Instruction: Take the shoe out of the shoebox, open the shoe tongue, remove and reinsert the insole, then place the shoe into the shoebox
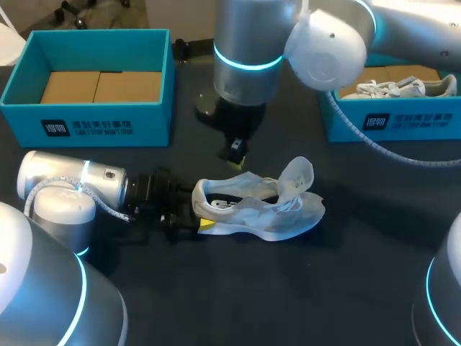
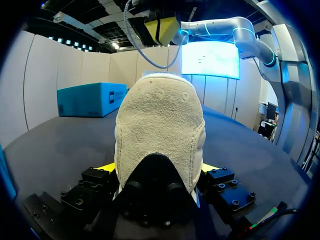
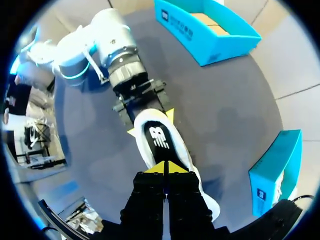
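A white shoe (image 1: 263,209) lies on the dark table, its tongue (image 1: 299,176) standing up. My left gripper (image 1: 202,213) comes in from the left, and its wide-set fingers press on both sides of the heel (image 2: 160,130). The right gripper (image 1: 238,153) hangs point-down just above the shoe, fingers shut and holding nothing. In the right wrist view its joined yellow tips (image 3: 165,167) hover over the shoe's opening, where the black insole (image 3: 157,137) shows. A teal shoebox (image 1: 86,108) with brown card inside stands at the back left.
A second teal box (image 1: 392,119) at the back right holds another white shoe (image 1: 400,88). Dark table lies bare in front of the shoe. The right arm's cable (image 1: 374,148) loops past the right box's front.
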Robot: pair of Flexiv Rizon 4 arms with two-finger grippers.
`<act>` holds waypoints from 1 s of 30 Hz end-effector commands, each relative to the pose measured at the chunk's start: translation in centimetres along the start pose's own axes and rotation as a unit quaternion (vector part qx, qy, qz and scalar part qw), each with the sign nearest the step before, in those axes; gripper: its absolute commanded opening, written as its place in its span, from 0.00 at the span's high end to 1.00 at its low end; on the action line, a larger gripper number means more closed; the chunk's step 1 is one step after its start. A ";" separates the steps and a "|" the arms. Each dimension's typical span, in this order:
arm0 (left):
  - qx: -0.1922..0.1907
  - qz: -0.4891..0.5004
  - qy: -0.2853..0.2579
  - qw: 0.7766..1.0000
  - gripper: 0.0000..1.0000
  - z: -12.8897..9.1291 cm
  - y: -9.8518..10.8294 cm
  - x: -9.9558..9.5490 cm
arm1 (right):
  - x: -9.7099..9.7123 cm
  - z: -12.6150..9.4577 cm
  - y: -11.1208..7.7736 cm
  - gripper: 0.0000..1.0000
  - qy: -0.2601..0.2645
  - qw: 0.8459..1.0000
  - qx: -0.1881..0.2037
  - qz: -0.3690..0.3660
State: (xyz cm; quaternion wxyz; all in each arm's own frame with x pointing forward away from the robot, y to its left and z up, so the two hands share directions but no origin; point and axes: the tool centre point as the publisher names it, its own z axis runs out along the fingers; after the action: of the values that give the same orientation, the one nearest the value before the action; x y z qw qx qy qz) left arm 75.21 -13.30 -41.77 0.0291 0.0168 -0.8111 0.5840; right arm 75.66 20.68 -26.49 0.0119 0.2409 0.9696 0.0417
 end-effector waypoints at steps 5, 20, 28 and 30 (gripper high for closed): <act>0.000 0.000 -0.001 1.000 1.00 0.0 0.1 0.2 | -0.3 3.6 -1.5 1.00 0.013 1.000 0.010 -0.018; 0.000 0.000 -0.001 1.000 1.00 0.0 0.1 0.2 | -1.5 8.4 -0.9 1.00 0.034 0.997 0.030 -0.059; 0.000 0.000 -0.001 1.000 1.00 0.0 0.1 0.2 | -1.5 10.8 -1.8 1.00 0.032 0.996 0.036 -0.080; 0.000 0.000 -0.001 1.000 1.00 0.0 0.1 0.2 | -1.5 11.1 -2.1 1.00 0.031 0.995 0.038 -0.082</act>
State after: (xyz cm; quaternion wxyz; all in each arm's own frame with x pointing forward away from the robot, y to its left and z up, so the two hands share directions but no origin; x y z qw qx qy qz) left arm 75.21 -13.30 -41.77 0.0291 0.0168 -0.8111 0.5840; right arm 76.52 18.92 -36.95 -0.0235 0.1606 0.9867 0.0102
